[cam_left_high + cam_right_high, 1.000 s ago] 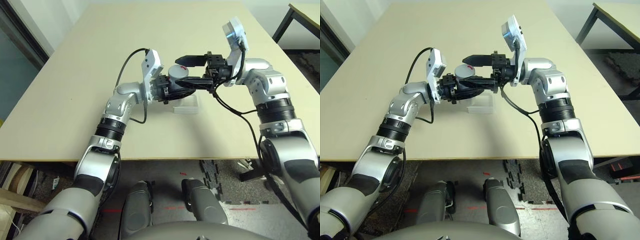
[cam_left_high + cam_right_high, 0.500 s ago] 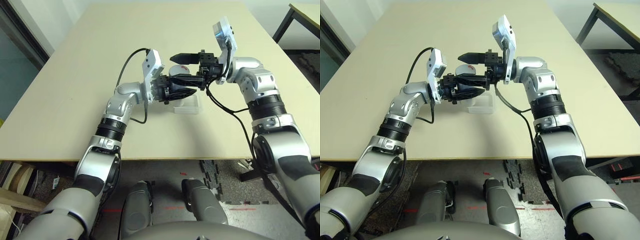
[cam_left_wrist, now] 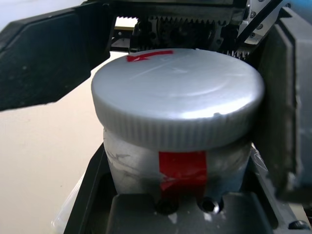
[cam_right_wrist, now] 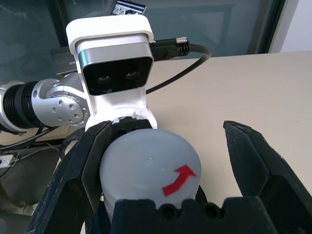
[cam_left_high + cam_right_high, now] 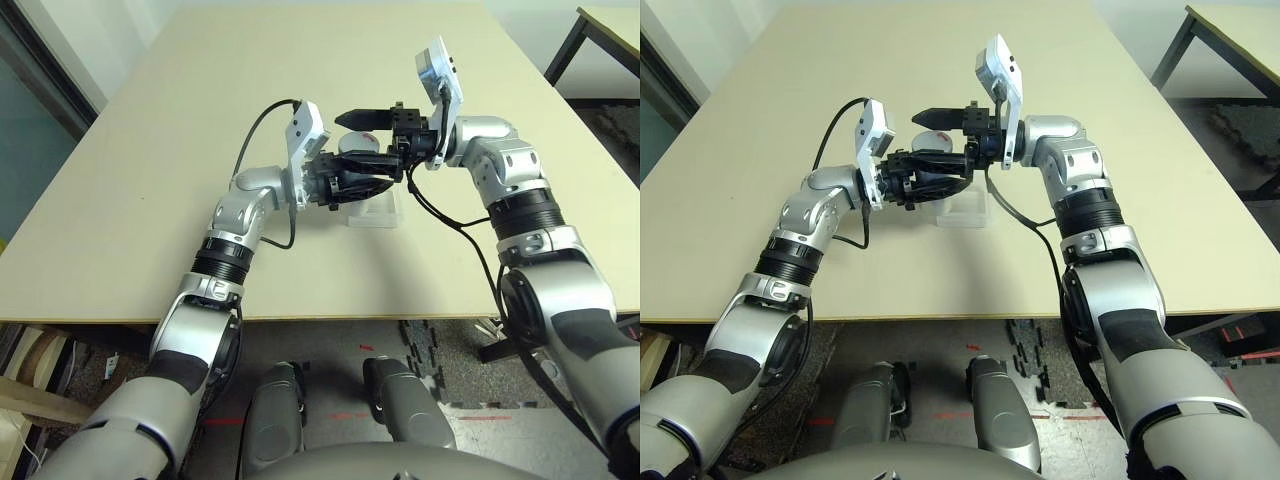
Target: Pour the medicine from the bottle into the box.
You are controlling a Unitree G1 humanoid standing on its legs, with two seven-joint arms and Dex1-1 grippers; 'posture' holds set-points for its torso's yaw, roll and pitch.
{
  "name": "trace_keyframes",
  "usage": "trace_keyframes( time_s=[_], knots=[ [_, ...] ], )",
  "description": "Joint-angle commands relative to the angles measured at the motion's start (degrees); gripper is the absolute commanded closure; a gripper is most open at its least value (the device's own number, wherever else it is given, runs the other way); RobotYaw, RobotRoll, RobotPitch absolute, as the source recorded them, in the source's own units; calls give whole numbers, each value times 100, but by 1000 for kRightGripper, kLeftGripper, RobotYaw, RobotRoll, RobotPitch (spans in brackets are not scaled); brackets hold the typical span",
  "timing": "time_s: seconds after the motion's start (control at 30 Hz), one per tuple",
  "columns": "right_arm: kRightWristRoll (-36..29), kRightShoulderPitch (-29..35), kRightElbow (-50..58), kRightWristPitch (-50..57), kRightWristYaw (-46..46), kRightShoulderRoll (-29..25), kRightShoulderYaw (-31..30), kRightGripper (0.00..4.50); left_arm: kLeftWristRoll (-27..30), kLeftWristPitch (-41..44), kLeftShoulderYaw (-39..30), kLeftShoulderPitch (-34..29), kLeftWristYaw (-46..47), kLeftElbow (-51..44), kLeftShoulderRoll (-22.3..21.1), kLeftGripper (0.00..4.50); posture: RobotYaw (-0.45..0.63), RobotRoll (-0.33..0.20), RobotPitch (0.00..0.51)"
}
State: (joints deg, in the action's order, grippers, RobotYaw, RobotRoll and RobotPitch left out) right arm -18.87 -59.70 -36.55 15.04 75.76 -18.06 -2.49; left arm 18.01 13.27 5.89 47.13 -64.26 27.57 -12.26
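On the left, the robot's silver left arm (image 5: 220, 260) reaches in from 8 o'clock. Its left gripper (image 5: 362, 180) is closed around the bottle (image 3: 224, 163), a whitish-grey cylinder with a red mark on its side. The bottle is a little past the middle of the view, toward 1 o'clock, with its round grey cap (image 3: 178, 97) on (a red arrow is marked on top).

Just beside the bottle, at its 5 o'clock, the box (image 5: 373, 218), a shallow clear tray, sits on the pale table (image 5: 250, 60).

From 4 o'clock comes the right arm (image 5: 545, 260). Its right gripper (image 5: 338, 142) is open, two black fingers spread wide with the cap between them, nearer one finger than the other; I cannot tell whether that finger touches it. Another table (image 5: 615, 25) stands far off at 1 o'clock.
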Motion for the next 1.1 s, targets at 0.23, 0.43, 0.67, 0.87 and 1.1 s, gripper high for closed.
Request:
trace_keyframes(
  time_s=[0.23, 0.43, 0.67, 0.87, 1.1],
  knots=[
    [-58, 121, -10, 198, -96, -841, 325, 0, 15, 21, 102, -101, -106, -233, -32, 1908, -244, 0, 110],
    [-156, 221, 23, 285, -6, -1244, 419, 0, 1, -5, 93, -103, -107, -192, -17, 1908, -245, 0, 112],
    [-282, 452, 309, 517, 314, -1555, 450, 0, -29, -40, 67, -92, -121, -116, -41, 1908, -247, 0, 112],
    [-492, 601, 822, 815, 412, -1459, 401, 0, -39, -74, 63, -47, -116, -42, -46, 1908, -253, 0, 112],
    [-605, 586, 1254, 1111, 169, -1024, 273, 0, -45, -115, 81, 16, -121, 31, 9, 1908, -260, 0, 112]
  ],
)
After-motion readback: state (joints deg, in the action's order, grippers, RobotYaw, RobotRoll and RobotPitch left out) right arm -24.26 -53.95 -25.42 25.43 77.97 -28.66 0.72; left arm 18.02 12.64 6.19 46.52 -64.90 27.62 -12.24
